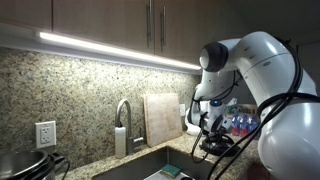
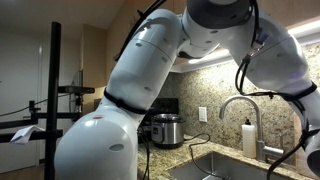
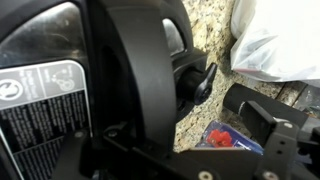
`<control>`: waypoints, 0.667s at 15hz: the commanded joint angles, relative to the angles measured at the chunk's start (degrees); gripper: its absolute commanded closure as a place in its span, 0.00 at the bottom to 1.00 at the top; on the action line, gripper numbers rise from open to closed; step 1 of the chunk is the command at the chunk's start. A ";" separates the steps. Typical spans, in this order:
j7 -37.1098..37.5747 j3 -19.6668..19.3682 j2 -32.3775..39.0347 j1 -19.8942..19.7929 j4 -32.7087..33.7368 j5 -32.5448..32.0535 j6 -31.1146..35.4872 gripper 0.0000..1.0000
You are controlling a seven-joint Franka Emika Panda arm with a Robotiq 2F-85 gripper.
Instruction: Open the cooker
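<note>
The cooker [image 2: 166, 130] stands on the granite counter against the wall, with a silvery body and black trim, its dark lid lying apart under the gripper. In the wrist view the lid's glossy black top [image 3: 60, 40] and a broad black arched handle [image 3: 140, 70] fill the left half, very close. My gripper [image 3: 185, 135] is open. Its right finger [image 3: 265, 112] stands clear of the handle with bare granite between them, and its left finger is lost in the dark shapes by the handle. In an exterior view the gripper [image 1: 207, 137] hangs low over the counter, and the open cooker shows at the lower left there.
A steel sink [image 2: 215, 165] with a tall faucet [image 1: 122, 125] lies beside the cooker. A cutting board [image 1: 160, 118] leans on the backsplash. A white plastic bag [image 3: 280, 40] and a blue packet with red pieces [image 3: 225, 135] lie right of the gripper. A soap bottle [image 2: 248, 138] stands behind the sink.
</note>
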 commanded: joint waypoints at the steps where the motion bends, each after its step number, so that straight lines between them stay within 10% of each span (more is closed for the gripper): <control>1: 5.02 -2.89 -1.33 2.21 2.31 -2.01 0.07 0.00; 6: 7.69 -6.95 -0.60 6.78 4.04 -2.94 -0.17 0.00; 10: 5.28 -0.61 -3.36 2.46 -1.45 -6.02 -0.20 0.00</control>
